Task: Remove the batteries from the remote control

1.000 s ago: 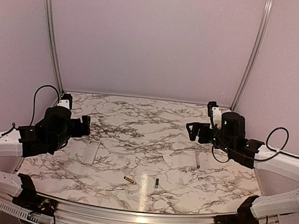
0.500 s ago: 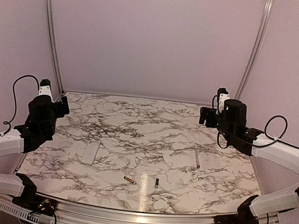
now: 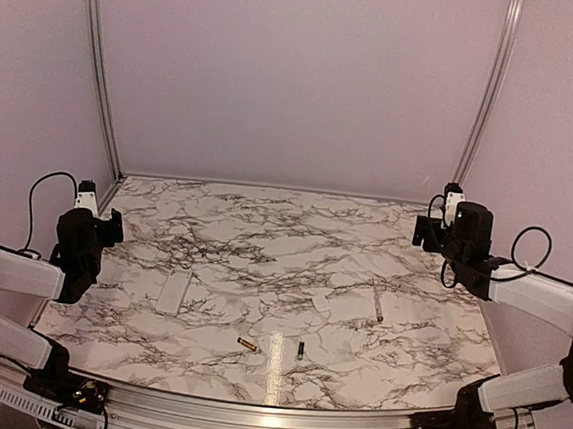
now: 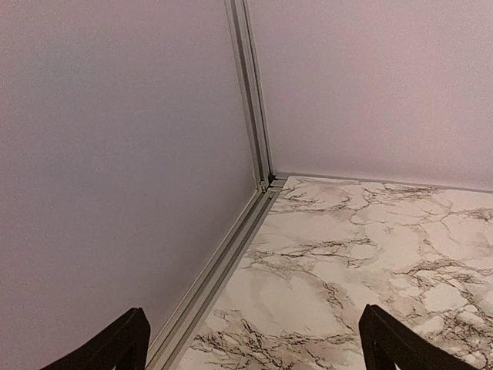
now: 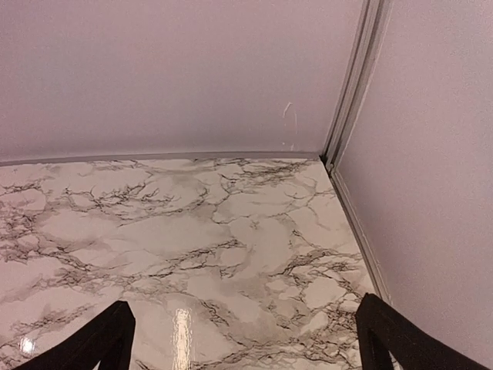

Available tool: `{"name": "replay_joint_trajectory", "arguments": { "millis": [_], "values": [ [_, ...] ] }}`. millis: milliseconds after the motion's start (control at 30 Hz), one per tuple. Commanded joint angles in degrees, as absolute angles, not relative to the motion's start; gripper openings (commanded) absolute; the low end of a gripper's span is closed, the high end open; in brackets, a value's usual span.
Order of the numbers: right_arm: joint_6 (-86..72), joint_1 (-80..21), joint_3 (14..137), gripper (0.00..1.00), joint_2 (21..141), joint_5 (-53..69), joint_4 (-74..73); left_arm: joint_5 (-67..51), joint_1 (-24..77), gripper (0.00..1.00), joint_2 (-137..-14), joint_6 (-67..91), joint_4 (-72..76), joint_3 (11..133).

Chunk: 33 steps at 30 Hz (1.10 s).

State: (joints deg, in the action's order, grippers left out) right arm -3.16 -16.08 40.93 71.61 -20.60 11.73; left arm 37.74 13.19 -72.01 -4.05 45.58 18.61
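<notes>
The white remote control (image 3: pixel 174 291) lies flat on the marble table (image 3: pixel 284 244), left of the middle. Nearer the front edge lie two batteries: a gold-brown one (image 3: pixel 246 344) and a dark one (image 3: pixel 301 350), both loose on the tabletop and apart from the remote. My left gripper (image 3: pixel 113 226) hangs at the far left by the wall, open and empty. My right gripper (image 3: pixel 425 231) is at the far right, also open and empty. In the wrist views the left gripper (image 4: pixel 254 347) and the right gripper (image 5: pixel 243 339) show only bare marble between wide-spread fingers.
A long thin pale rod (image 3: pixel 378 304) lies on the right part of the table. Pale walls with metal corner rails (image 4: pixel 250 116) (image 5: pixel 350 85) close in the table at the back and sides. A bright light reflection (image 3: pixel 275 359) streaks the front.
Both arms have drawn back from the table's middle toward the side walls, the left to the left, the right to the right. Both grippers stayed open. Remote, batteries and rod have not moved.
</notes>
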Motion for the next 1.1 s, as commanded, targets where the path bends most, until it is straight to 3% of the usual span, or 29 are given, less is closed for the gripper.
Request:
{"name": "replay_joint_trajectory", "arguments": {
  "millis": [0,267,533,1067],
  "values": [
    [-0.5,-13.7,35.9,0.98,69.9,-14.0,20.6,28.7,10.9,0.99,-76.0,-4.6,53.8,18.0],
    [7.4,-13.6,21.9,0.98,68.0,-16.6,42.2,24.0,8.1,0.99,-86.3,-3.0,59.9,20.8],
    [12.3,-13.5,15.1,0.99,70.4,-14.9,56.7,18.5,4.6,0.99,-86.7,-0.4,57.3,22.0],
    [10.0,-5.9,8.8,0.98,90.5,-6.6,86.4,16.7,4.6,0.96,-86.0,-0.6,60.7,19.8]
  ]
}}
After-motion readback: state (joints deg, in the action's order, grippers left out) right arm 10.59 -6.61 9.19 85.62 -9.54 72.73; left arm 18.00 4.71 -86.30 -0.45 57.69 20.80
